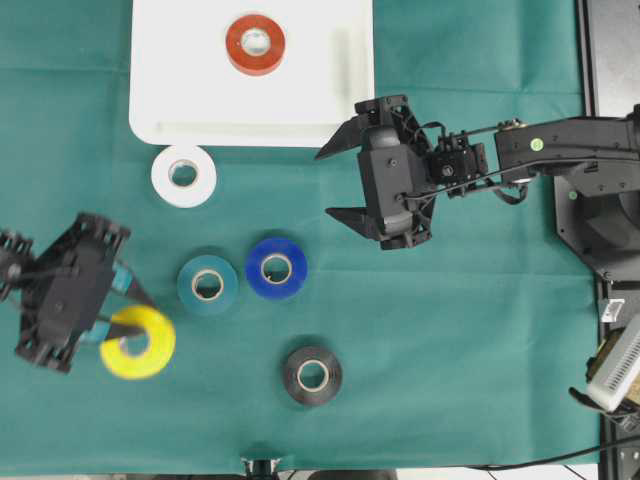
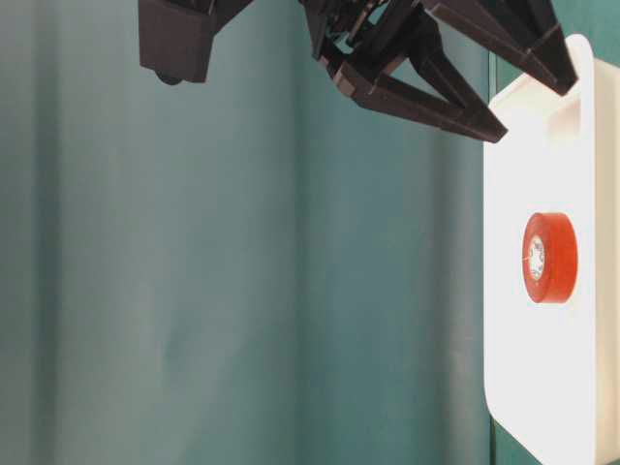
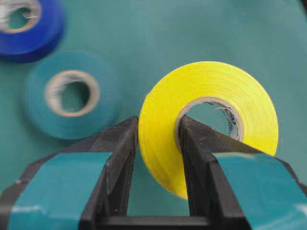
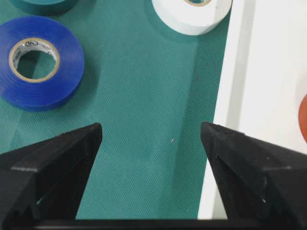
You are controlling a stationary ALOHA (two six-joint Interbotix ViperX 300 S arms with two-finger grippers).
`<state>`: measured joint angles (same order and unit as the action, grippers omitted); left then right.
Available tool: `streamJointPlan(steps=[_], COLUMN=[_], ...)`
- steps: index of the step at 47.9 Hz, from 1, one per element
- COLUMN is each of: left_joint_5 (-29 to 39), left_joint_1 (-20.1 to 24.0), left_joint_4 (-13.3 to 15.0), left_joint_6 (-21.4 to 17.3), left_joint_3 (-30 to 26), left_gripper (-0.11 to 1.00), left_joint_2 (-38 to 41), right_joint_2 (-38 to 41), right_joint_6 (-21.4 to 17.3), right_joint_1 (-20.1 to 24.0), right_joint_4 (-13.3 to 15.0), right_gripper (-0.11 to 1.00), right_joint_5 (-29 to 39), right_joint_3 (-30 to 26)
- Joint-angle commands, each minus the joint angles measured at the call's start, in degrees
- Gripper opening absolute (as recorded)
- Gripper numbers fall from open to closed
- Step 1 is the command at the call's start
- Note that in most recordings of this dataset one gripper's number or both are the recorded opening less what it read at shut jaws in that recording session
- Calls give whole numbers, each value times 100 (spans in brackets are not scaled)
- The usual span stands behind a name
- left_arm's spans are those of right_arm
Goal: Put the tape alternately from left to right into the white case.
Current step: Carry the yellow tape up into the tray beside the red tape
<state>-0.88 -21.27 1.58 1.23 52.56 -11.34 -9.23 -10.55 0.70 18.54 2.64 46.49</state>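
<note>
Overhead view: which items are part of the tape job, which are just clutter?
Job:
- white case, red-orange roll inside
- yellow roll, in left claw
- white, teal, blue, black rolls

Clutter:
- white device, right edge

The surface (image 1: 480,330) is covered by a teal cloth, matt, with a fine woven grain and soft creases. The white case (image 1: 340,100) looks like smooth plastic with a slight sheen. The yellow tape (image 3: 211,91), blue tape (image 4: 57,72), teal tape (image 3: 72,96), white tape (image 4: 192,17), red-orange tape (image 2: 554,257) and black tape (image 1: 312,375) are smooth, faintly glossy vinyl wound on pale cardboard cores. The left hand (image 3: 158,143) and the right hand (image 4: 149,143) are matt black plastic with a slightly grainy finish; glossy teal tape strips wrap the left fingers (image 3: 57,187).
</note>
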Motion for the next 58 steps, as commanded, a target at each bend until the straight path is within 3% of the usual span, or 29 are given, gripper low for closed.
streamJointPlan(steps=[1, 29, 58], left_joint_5=[-9, -53, -475], left_joint_1=[264, 2391, 4175], left_joint_4=[-18, -18, -18], left_joint_6=[-9, -26, -26], left_joint_3=[-88, -88, -79], left_gripper=[25, 25, 25], left_joint_2=[-132, -457, -404], right_joint_2=[-132, -132, -123], right_joint_6=[-9, -9, -9], right_joint_1=[18, 18, 18], right_joint_4=[0, 0, 0], right_gripper=[84, 84, 84], right_joint_5=[-70, -79, -114], right_joint_3=[-44, -44, -53])
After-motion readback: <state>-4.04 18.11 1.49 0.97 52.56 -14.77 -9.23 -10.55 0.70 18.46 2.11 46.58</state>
